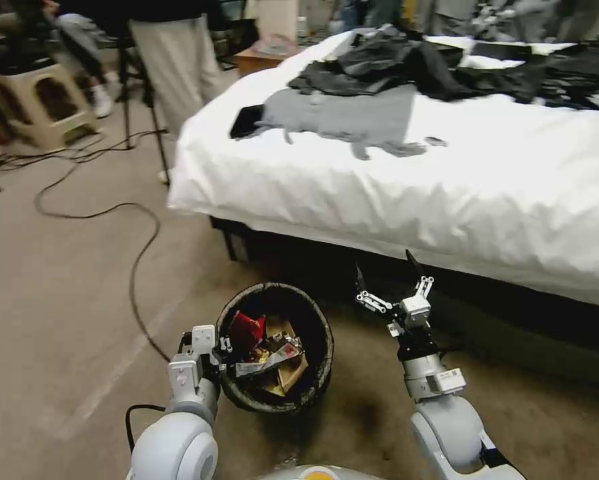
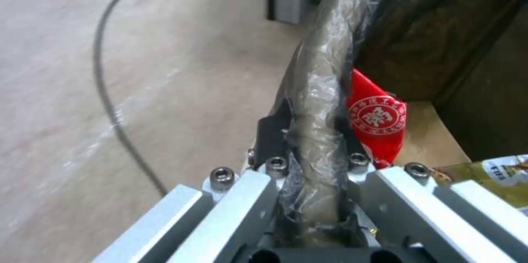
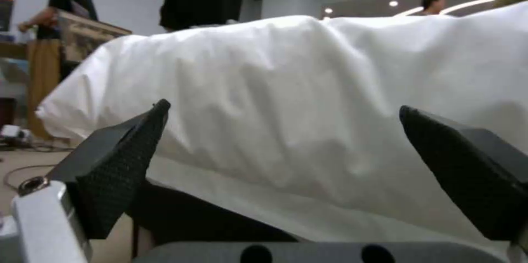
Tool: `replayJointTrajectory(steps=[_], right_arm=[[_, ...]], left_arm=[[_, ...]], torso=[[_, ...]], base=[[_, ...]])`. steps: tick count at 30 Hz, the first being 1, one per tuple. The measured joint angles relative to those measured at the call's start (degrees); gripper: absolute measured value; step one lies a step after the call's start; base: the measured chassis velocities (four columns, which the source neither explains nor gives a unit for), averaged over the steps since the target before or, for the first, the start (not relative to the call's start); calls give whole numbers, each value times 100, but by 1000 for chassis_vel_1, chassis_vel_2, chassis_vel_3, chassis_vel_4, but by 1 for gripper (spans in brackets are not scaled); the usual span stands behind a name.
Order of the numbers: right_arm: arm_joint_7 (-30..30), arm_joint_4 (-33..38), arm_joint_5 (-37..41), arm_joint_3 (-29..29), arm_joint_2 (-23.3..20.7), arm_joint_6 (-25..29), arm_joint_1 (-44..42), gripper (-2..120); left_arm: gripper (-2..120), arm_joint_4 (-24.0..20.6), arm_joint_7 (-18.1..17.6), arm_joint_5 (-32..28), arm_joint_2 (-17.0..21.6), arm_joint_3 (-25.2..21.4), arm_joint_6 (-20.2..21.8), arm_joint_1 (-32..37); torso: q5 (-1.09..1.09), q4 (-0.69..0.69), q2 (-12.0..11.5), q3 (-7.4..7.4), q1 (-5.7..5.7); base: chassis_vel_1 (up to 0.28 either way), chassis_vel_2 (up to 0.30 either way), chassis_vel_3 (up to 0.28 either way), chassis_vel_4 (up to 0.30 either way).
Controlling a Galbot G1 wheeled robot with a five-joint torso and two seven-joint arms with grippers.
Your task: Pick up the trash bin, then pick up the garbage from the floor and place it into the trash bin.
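The trash bin (image 1: 316,373), round with a dark bag folded over its rim, hangs just above the carpet in front of me. My left gripper (image 1: 223,347) is shut on its near-left rim (image 2: 316,102), one finger inside and one outside. Inside lies garbage (image 1: 267,353): a red piece (image 2: 377,118), a tan paper piece (image 2: 434,143), and colourful wrappers. My right gripper (image 1: 387,273) is held open and empty to the right of the bin, pointing at the bed; its two black fingers (image 3: 118,164) stand far apart.
A bed with a white duvet (image 1: 446,193) and dark clothing (image 1: 406,73) fills the right and back, its dark base close ahead. A black cable (image 1: 136,267) snakes over the carpet on the left. A beige stool (image 1: 39,100) and a tripod stand far left.
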Motion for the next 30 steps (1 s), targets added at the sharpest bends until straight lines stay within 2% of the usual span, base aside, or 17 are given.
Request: replayJointTrajectory(steps=[30], right_arm=[[-64, -24, -27, -11, 41, 74, -26, 100]], left_arm=[[0, -43, -3, -51, -20, -54, 5, -45]], torso=[[0, 0, 0, 0, 0]], base=[[125, 127, 127, 126]])
